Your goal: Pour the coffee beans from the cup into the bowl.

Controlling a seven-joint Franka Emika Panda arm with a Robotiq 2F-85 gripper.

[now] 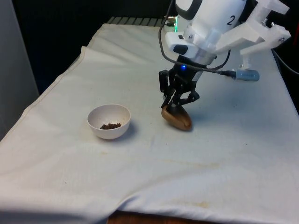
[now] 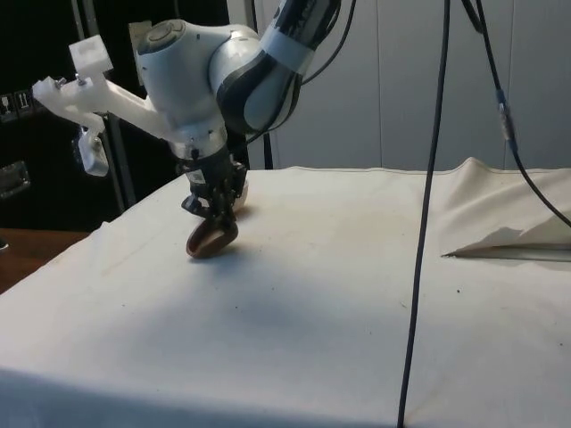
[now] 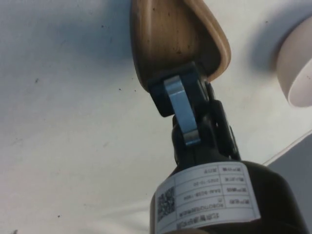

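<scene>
You have the jaws [image 1: 174, 105] pinched shut on the rim of the wooden cup [image 1: 177, 118], tipped on the tabletop [image 1: 233, 154] beside the bowl [image 1: 109, 121]; it looks light, stiff and smooth, so grip the wall firmly.

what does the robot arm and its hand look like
The arm is white with rounded, glossy segments and a dark band at a joint. Black cables loop beside it. The hand is black with two linked fingers, one faced in bare metal.
</scene>
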